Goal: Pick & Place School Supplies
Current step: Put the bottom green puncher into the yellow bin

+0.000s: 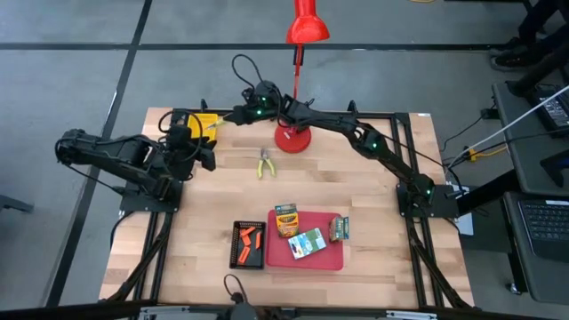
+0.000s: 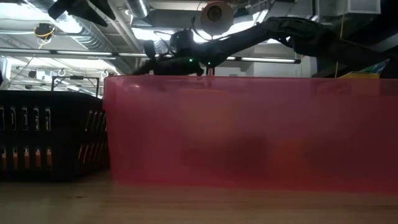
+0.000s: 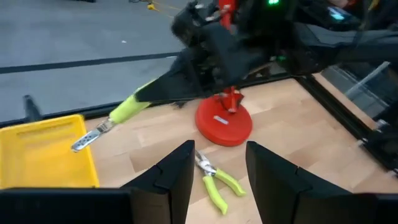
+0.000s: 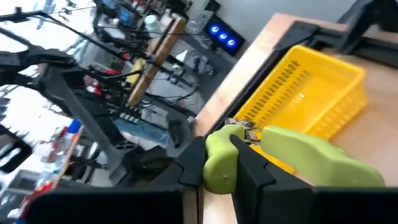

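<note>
Nearest the camera, a black tray [image 1: 248, 246] holds orange sticks [image 1: 250, 237]; beside it a red tray [image 1: 305, 253] carries three crayon boxes [image 1: 285, 219], print unreadable. The left claw [image 1: 207, 151] hangs partly open. Pliers [image 1: 264, 162] lie mid-tabletop. The right claw [image 1: 233, 114] pinches a yellow-green tool [image 4: 292, 149] near the yellow tray [image 1: 204, 124].

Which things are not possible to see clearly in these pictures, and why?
- Low view: the red tray wall fills the picture and hides the crayon boxes.
- High view: the print on the boxes and the number of orange sticks are too small to tell.
- Right wrist view: the right gripper covers the middle of the yellow-green tool it holds.
- Left wrist view: the yellow tray is cut by the edge.
</note>
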### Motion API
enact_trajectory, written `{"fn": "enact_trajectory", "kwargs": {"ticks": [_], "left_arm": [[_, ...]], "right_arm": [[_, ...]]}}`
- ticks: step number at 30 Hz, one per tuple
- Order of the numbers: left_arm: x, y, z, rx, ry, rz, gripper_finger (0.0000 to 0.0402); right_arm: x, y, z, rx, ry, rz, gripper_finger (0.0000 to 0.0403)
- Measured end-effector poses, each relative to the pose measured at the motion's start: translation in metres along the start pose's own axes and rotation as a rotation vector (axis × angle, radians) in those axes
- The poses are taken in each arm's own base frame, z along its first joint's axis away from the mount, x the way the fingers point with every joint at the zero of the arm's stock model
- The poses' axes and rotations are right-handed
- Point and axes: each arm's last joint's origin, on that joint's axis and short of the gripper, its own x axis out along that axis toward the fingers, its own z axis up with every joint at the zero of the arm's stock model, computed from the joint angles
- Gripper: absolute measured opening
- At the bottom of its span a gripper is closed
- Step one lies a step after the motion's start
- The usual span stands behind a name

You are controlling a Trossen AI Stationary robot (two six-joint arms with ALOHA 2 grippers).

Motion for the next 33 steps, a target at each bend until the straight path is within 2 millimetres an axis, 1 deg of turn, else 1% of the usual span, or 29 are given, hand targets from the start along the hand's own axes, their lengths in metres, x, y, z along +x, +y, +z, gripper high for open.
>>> {"fn": "enact_trajectory", "kwargs": {"ticks": [3,5,7,10,12,15,19,21,25,29,33], "left_arm": [[0.005,0.006,-0.001,-0.060,0.005,0.079,0.0141],[0.010,0.013,-0.002,-0.107,0.022,0.165,0.0141],[0.017,0.017,-0.004,-0.081,0.054,0.237,0.0141],[0.029,0.012,-0.006,0.128,0.127,0.282,0.0141],[0.037,0.007,-0.010,0.323,0.169,0.292,0.0142],[0.047,-0.003,-0.017,0.599,0.209,0.299,0.0152],[0.050,-0.011,-0.023,0.753,0.201,0.296,0.0174],[0.048,-0.017,-0.025,0.788,0.165,0.267,0.0188],[0.041,-0.026,-0.026,0.786,0.093,0.194,0.0213],[0.037,-0.026,-0.026,0.731,0.078,0.180,0.0228],[0.037,-0.026,-0.026,0.714,0.078,0.182,0.0230]], "right_arm": [[0.000,0.010,-0.001,0.005,0.021,0.052,0.0048],[-0.002,0.023,-0.002,0.001,0.047,0.075,0.0048],[-0.003,0.036,-0.008,-0.016,0.084,0.068,0.0048],[-0.012,0.059,-0.015,-0.058,0.155,0.031,0.0048],[-0.021,0.074,-0.018,-0.088,0.204,0.001,0.0048],[-0.033,0.090,-0.018,-0.122,0.238,-0.033,0.0048],[-0.047,0.107,-0.012,-0.149,0.233,-0.025,0.0048],[-0.051,0.114,-0.010,-0.156,0.225,-0.015,0.0048],[-0.050,0.116,-0.014,-0.145,0.243,-0.009,0.0048],[-0.047,0.120,-0.019,-0.154,0.251,0.005,0.0048],[-0.046,0.122,-0.021,-0.161,0.262,0.011,0.0048]]}}
